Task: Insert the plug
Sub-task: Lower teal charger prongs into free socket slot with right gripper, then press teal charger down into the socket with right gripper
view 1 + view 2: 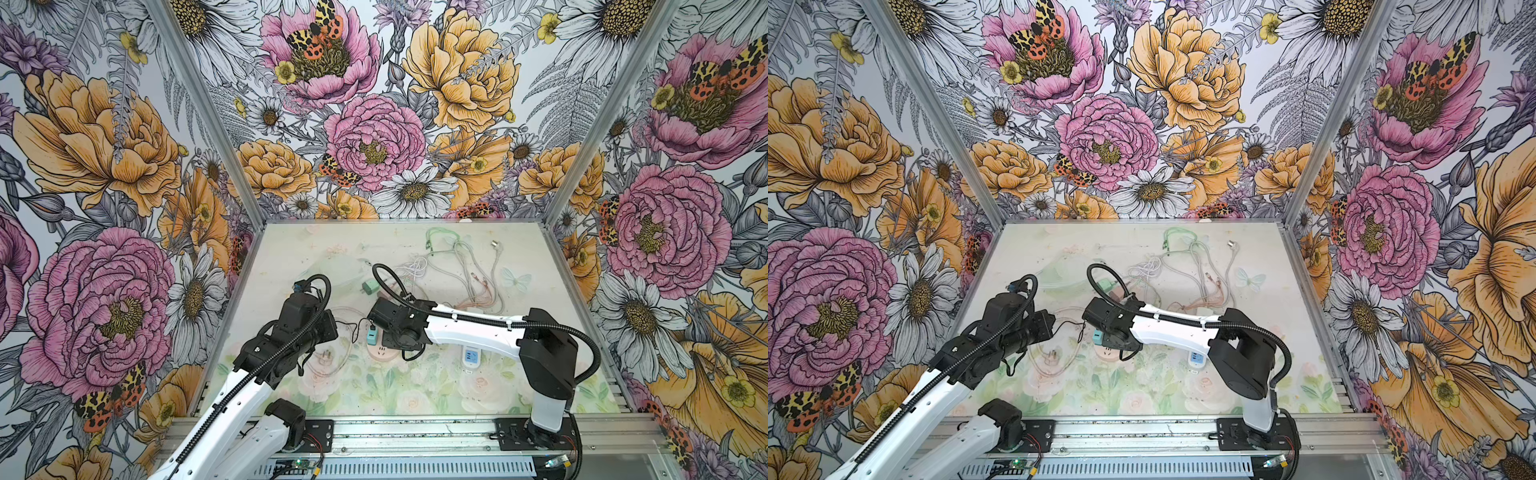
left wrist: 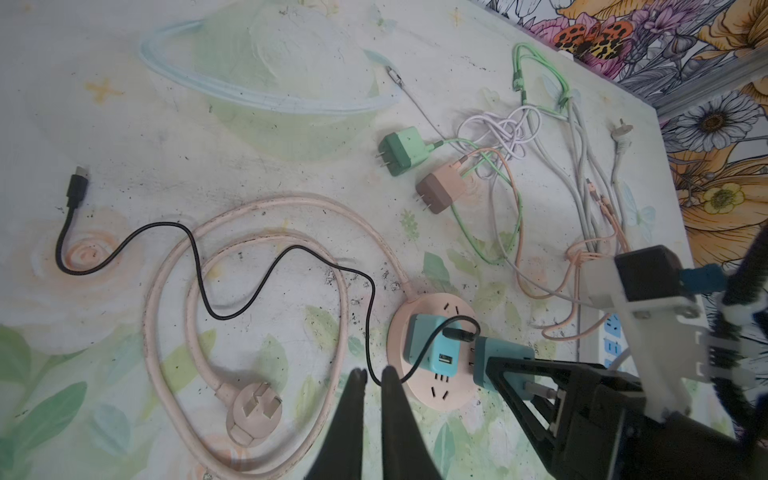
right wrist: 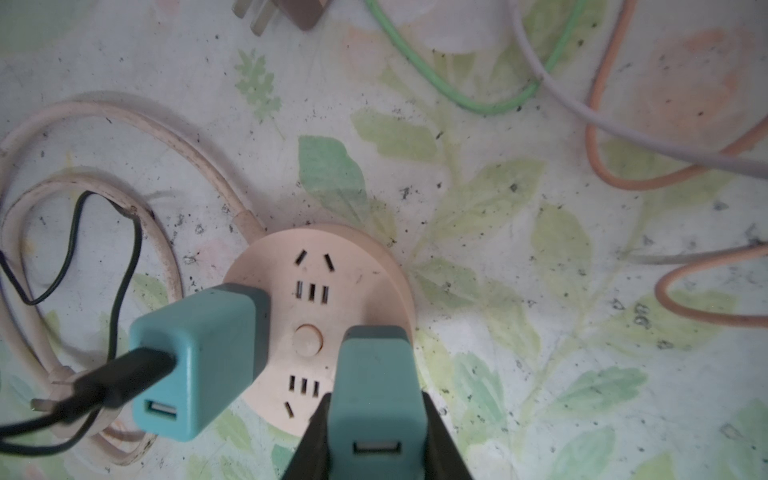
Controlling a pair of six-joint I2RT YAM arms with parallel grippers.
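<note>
In both top views the right wrist hides the teal plug [image 3: 374, 370] and most of the pink socket hub [image 1: 380, 354]; the prongs are unseen in any view. The right gripper [image 3: 376, 397] clamps the plug at the hub's edge, beside a second teal charger [image 3: 199, 357]. The left gripper [image 2: 373, 372] is nearly closed; only the left wrist view shows the black cable [image 2: 232, 291] at its tips, and whether it is pinched is unclear

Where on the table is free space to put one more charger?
The front strip of the table, nearer than the round socket and white power strip, is bare. Crowded: cable tangle at the back right, pink cord left of the socket.
</note>
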